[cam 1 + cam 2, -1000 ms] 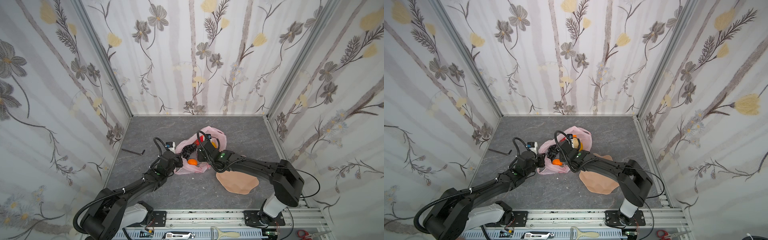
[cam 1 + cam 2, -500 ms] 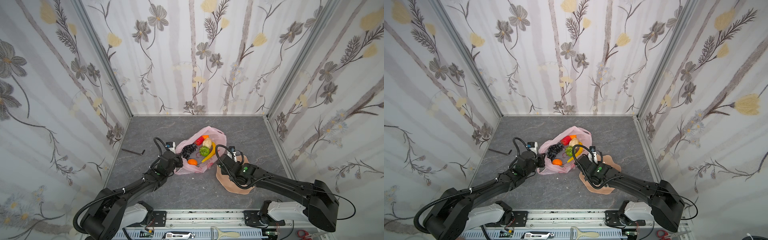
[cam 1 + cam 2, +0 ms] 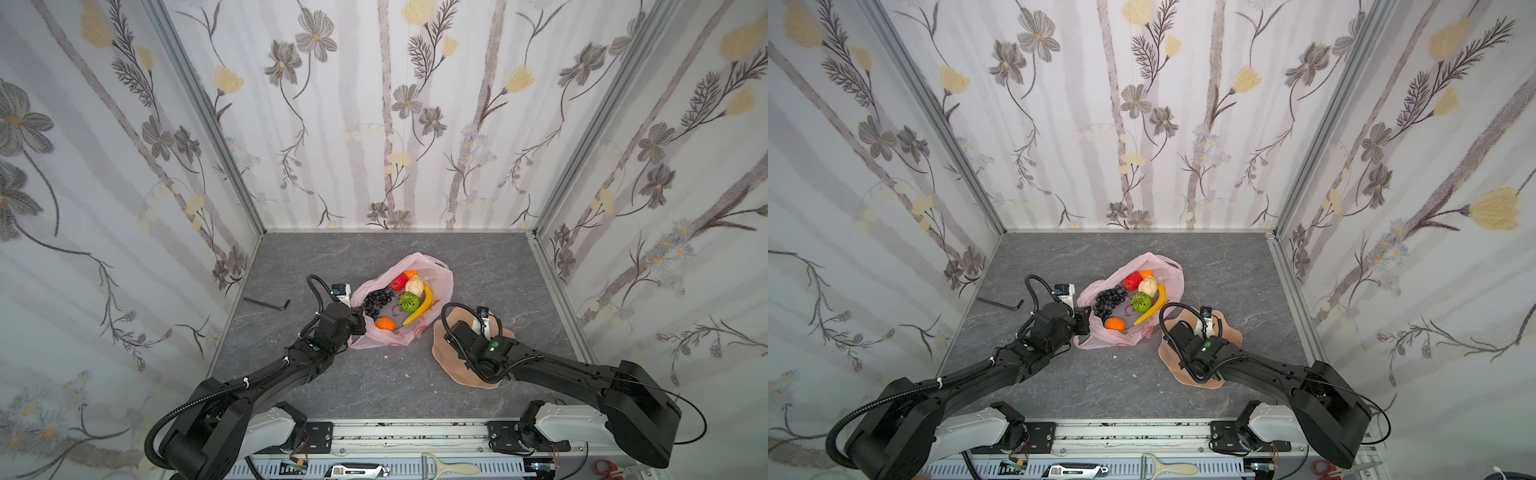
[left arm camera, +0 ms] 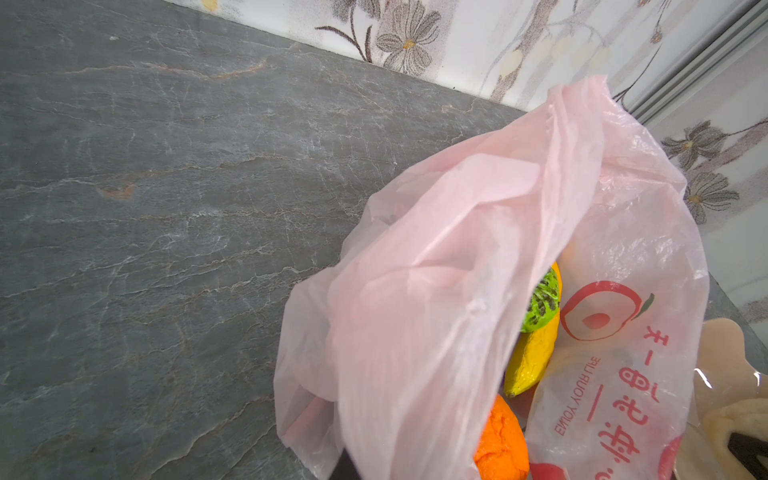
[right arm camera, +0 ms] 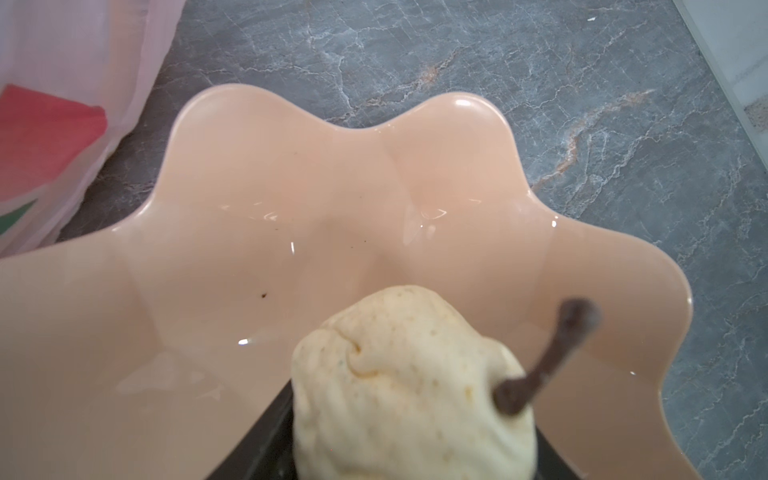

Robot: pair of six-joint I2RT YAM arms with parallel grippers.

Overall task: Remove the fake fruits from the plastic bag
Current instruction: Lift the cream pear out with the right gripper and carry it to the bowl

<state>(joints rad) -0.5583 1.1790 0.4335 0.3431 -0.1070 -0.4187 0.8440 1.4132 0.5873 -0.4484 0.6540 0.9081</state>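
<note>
The right claw point(image 3: 485, 325) has pulled out of the pink bag point(image 3: 440, 276) and swung away, so the bag now lies clear to the claw's left. It has come out with a beige pear point(image 5: 411, 386) clamped between its jaws, and the peach dish point(image 5: 291, 187) is now right under it. The banana point(image 3: 419, 309) and green fruit point(image 3: 408, 302), mostly hidden under the claw a second ago, show in full

This is a robot test cell in a lab. Floral wallpaper point(image 3: 374, 124) covers three panels framed by aluminium corner posts point(image 3: 203, 108). A black arm at lower left point(image 3: 266, 374) and another at lower right point(image 3: 561, 370) are bolted to a metal rail point(image 3: 415, 434) along the bottom edge. A utility knife point(image 3: 357, 471) and scissors point(image 3: 606, 468) lie there.
</note>
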